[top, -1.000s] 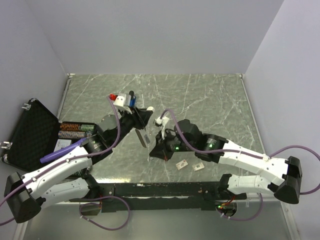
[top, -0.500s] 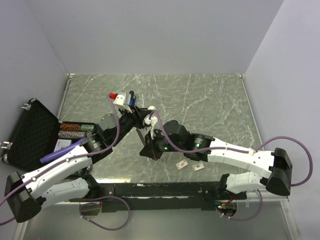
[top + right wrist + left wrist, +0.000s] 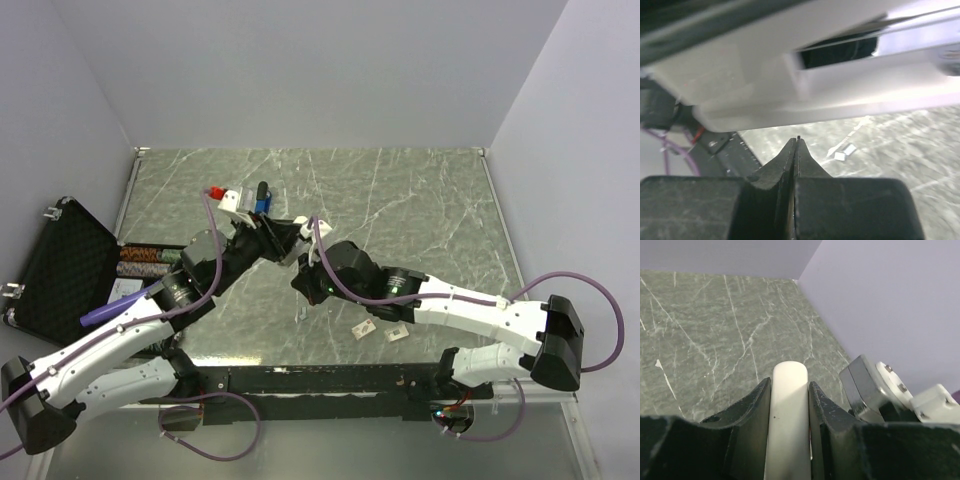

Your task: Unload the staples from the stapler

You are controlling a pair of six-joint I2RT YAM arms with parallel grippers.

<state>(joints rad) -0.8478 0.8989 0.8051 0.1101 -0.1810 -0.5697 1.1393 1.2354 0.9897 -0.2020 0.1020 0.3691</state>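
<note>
At the far left a black case (image 3: 62, 262) lies open on the table's edge, rows of coloured discs (image 3: 150, 261) beside its lid and a purple pen-like stick (image 3: 122, 306) just nearer; no lettering on any of them can be read. The left gripper (image 3: 288, 233) is raised over the middle of the table, its fingers (image 3: 752, 410) clamped on a white rounded bar (image 3: 788, 405) that juts out past the tips. The stapler (image 3: 262, 203) is this white bar; a blue piece with a black end lies on the table just behind that gripper. The right gripper (image 3: 302, 262) meets the left one from the right, nearly touching; its fingers (image 3: 782, 165) are pressed together, nothing discernible between them, and a pale body with a dark slot (image 3: 840, 52) fills the wrist view above, too close to identify. A thin pale sliver (image 3: 303, 308) lies on the table just nearer, too small to name. Further right, two small whitish cards (image 3: 362, 328) carry red marks too small to read. The tabletop (image 3: 420, 200) is grey-green stone pattern with white veins; plain pale lilac walls (image 3: 300, 70) close it on three sides.
</note>
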